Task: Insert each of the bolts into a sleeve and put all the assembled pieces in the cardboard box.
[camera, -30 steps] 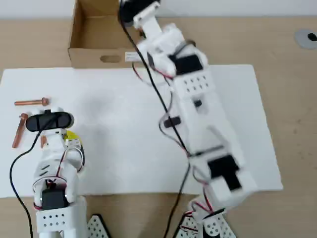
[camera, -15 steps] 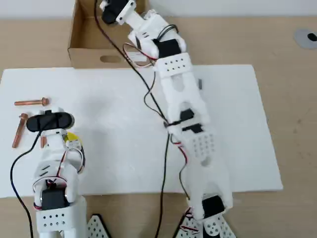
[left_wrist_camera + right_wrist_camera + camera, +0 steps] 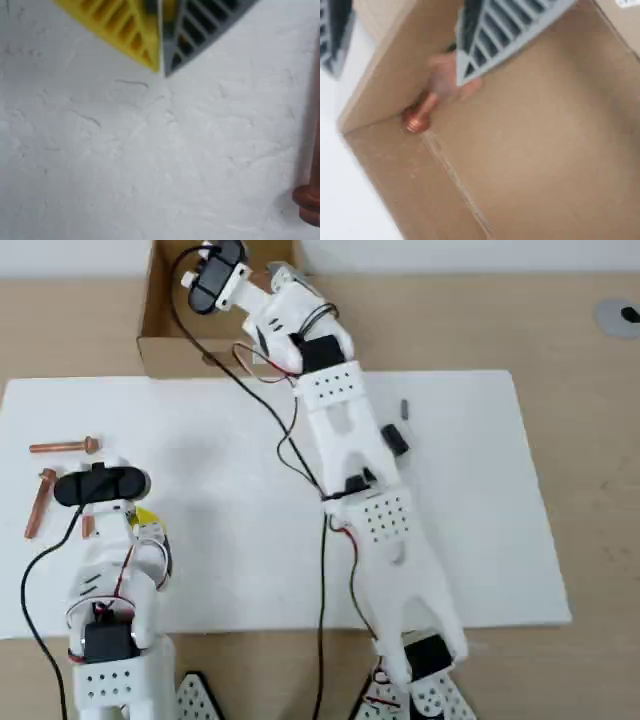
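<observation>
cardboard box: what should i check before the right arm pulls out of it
1. Right hand inside the cardboard box: ok.
2. Right hand's jaws apart: ok.
3. Assembled piece in the box, at a corner: ok.
4. Piece clear of the fingers: cannot tell, it is blurred there.
5. All bolts done: not ok. The far bolt and near bolt lie bare on the white mat.
6. Left hand shut and empty over the mat: ok.
</observation>
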